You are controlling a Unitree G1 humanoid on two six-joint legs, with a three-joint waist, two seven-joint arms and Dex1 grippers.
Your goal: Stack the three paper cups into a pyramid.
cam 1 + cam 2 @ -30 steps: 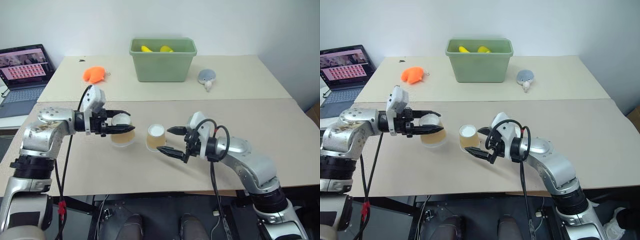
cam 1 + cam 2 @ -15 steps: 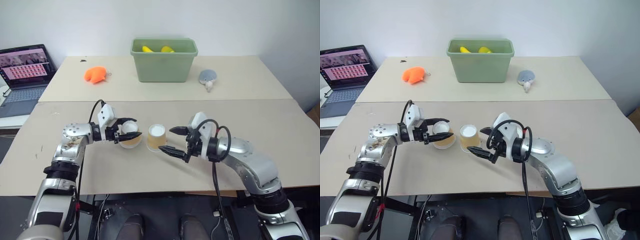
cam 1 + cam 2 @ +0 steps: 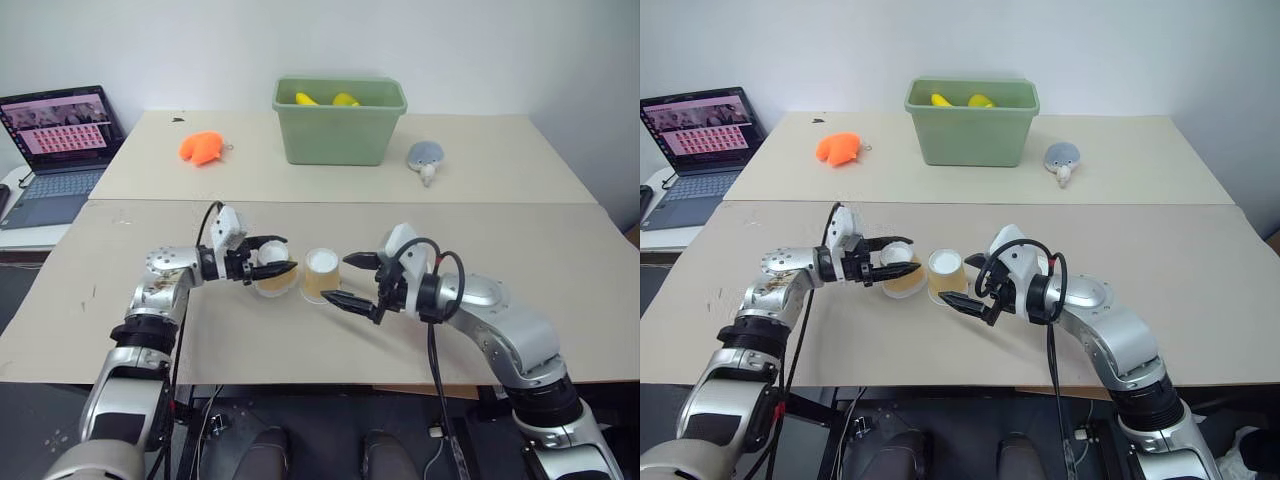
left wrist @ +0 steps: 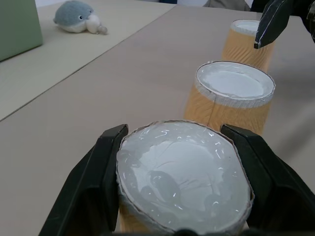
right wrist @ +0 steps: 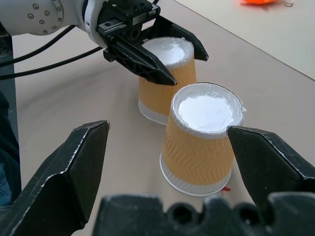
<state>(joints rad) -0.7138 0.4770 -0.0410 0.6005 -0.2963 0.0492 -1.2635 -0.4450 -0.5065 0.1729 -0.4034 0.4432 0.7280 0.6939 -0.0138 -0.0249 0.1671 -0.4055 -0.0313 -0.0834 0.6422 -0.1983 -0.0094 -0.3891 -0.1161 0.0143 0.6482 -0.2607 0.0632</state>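
All the paper cups are upside down, white end up. My left gripper (image 3: 292, 255) is shut on the top of one cup (image 4: 182, 182), low over the table; whether its base touches I cannot tell. In the left wrist view a second cup (image 4: 231, 98) stands just beyond it and a third cup (image 4: 246, 44) farther on, beside a right fingertip (image 4: 268, 24). From the head, the held cup (image 3: 270, 282) sits close to the left of a cup (image 3: 320, 278). That cup stands at the tips of my right gripper (image 3: 342, 279), which is open wide and not touching it.
On the far table are a green bin (image 3: 340, 135) with yellow things inside, an orange toy (image 3: 205, 148) and a grey plush whale (image 3: 425, 155). A laptop (image 3: 60, 140) sits at the far left. The near table's front edge passes beneath both arms.
My left gripper has come down and to the right with its cup, closing on the cup by the right gripper. The right gripper has stayed put. The camera has shifted a little.
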